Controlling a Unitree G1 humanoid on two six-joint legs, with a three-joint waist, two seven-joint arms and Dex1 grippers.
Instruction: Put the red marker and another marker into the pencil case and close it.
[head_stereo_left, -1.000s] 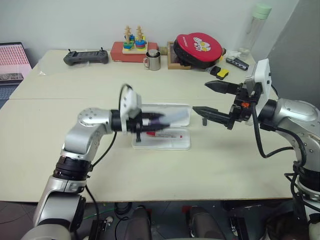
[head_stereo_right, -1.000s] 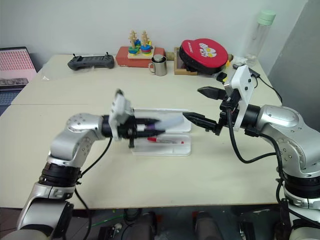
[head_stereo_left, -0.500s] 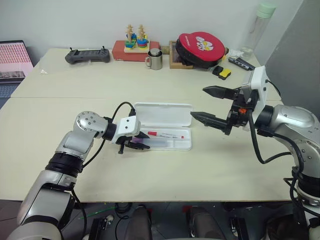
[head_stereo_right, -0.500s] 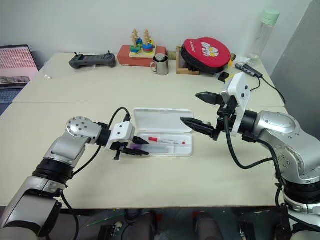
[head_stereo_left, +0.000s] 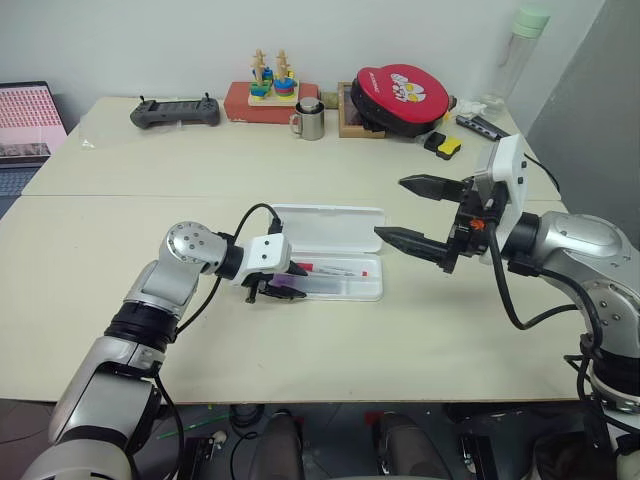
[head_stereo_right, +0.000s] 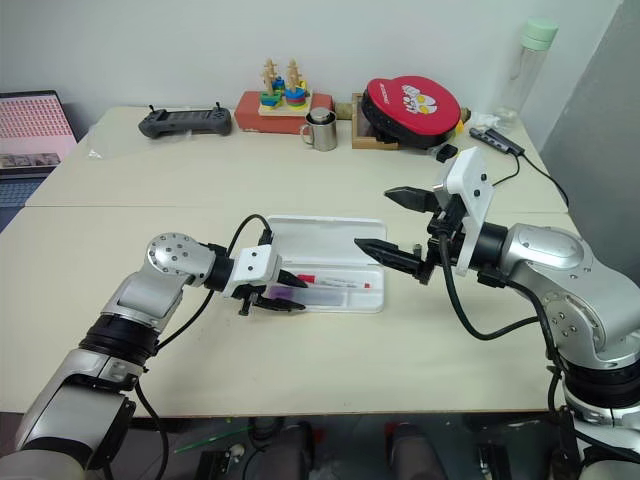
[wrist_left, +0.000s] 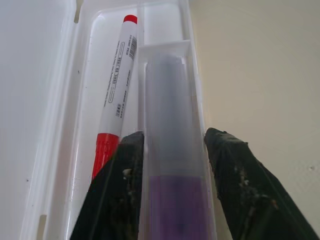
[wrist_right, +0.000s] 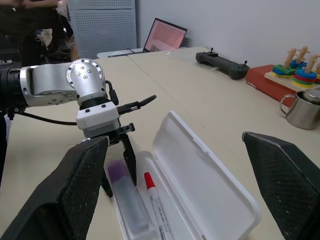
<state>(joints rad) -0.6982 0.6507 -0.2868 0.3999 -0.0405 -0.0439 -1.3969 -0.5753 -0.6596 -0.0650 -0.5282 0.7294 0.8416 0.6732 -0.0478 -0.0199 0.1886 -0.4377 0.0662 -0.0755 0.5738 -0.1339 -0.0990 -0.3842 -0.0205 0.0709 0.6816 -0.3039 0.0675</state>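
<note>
Markers: two, the red marker (wrist_left: 116, 95) and the purple marker (wrist_left: 172, 165)
Pencil case (head_stereo_left: 340, 225): one
Claws: two, left claw (head_stereo_right: 283, 293) and right claw (head_stereo_left: 400, 211)
Controller (head_stereo_left: 174, 112): one
Metal mug (head_stereo_left: 308, 121): one
Wooden stacking toy (head_stereo_left: 271, 82): one, with several pegs
Red round pouch (head_stereo_left: 400, 93): one
Bottle (head_stereo_left: 512, 52): one
Laptop (head_stereo_left: 28, 122): one
Bench (head_stereo_left: 120, 300): one
</note>
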